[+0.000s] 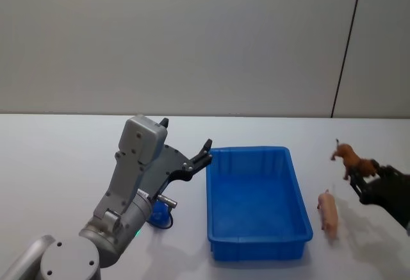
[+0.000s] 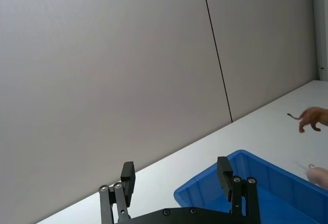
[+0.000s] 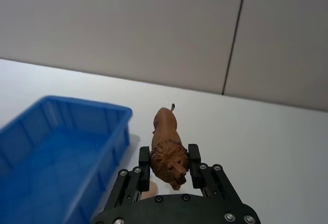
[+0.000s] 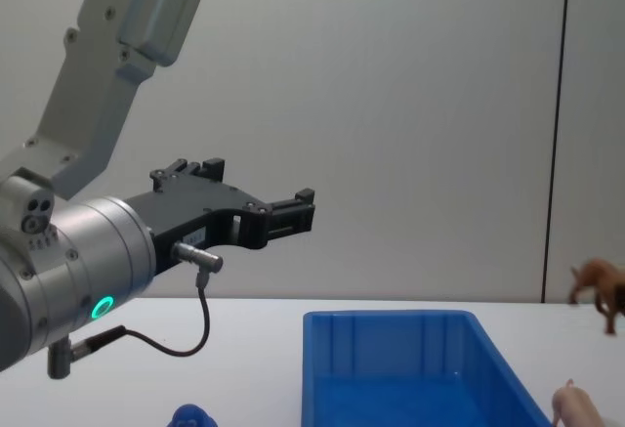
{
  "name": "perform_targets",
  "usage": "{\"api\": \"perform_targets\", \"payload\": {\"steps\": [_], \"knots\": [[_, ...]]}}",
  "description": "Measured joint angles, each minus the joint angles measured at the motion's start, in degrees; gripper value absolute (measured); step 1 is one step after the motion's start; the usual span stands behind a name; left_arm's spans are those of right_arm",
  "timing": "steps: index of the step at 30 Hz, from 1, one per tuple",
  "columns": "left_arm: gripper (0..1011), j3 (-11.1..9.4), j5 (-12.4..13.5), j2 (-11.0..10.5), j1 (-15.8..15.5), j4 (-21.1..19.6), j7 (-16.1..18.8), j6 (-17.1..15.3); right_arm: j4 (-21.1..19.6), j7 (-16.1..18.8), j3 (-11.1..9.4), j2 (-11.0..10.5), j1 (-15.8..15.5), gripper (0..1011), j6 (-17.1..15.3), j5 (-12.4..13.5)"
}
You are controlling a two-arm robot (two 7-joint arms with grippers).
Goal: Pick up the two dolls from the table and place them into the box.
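The right tool [image 3: 169, 158] grips a brown lion [image 1: 351, 157] aloft near the desk's [image 1: 64, 164] right edge, likely bound for the box [image 1: 256, 245], the peach doll [image 1: 328, 211] lying beside that box, while the left tool [image 2: 176, 170] gapes wide, high above the blue doll [image 1: 158, 213].

Robot test lab, by the look. Bare white table [image 1: 64, 164] against a plain grey panelled wall [image 1: 192, 36] with one dark seam [image 1: 346, 43]. Grey robot arm [image 1: 128, 184] over the table; blue plastic bin [image 1: 246, 150] and toy lion [image 1: 350, 156] as props.
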State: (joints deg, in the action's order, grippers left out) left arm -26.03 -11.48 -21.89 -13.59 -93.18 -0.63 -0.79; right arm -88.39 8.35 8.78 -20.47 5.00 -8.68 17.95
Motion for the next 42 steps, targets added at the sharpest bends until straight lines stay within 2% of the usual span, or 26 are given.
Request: {"api": "perform_targets", "payload": {"steps": [9,13,18,20,25,30,31,32,38,42], "knots": [[1001,0.0,0.0,0.0,0.0,0.0,0.0,0.0,-3.6,3.7,1.3,1.2,1.7,422,-1.2,-1.6],[1002,0.0,0.0,0.0,0.0,0.0,0.0,0.0,-4.1,5.8,2.7,2.9,3.5,422,-3.3,-3.1],[1002,0.0,0.0,0.0,0.0,0.0,0.0,0.0,-3.4,7.4,4.2,4.6,5.4,422,-5.6,-4.7],[1001,0.0,0.0,0.0,0.0,0.0,0.0,0.0,-2.2,8.1,5.1,5.9,6.7,422,-6.9,-5.7],[1001,0.0,0.0,0.0,0.0,0.0,0.0,0.0,-0.1,8.9,6.2,7.3,8.2,422,-8.3,-7.1],[1001,0.0,0.0,0.0,0.0,0.0,0.0,0.0,1.7,9.3,7.0,8.3,9.3,544,-9.2,-8.3],[1001,0.0,0.0,0.0,0.0,0.0,0.0,0.0,2.2,9.4,7.2,8.6,9.6,601,-9.4,-8.6],[1001,0.0,0.0,0.0,0.0,0.0,0.0,0.0,2.4,9.4,7.3,8.7,9.7,601,-9.4,-8.7],[1001,0.0,0.0,0.0,0.0,0.0,0.0,0.0,3.5,9.5,7.7,9.3,10.3,818,-9.4,-9.5],[1001,0.0,0.0,0.0,0.0,0.0,0.0,0.0,3.6,9.3,7.7,9.2,10.2,901,-8.9,-9.6]]}}
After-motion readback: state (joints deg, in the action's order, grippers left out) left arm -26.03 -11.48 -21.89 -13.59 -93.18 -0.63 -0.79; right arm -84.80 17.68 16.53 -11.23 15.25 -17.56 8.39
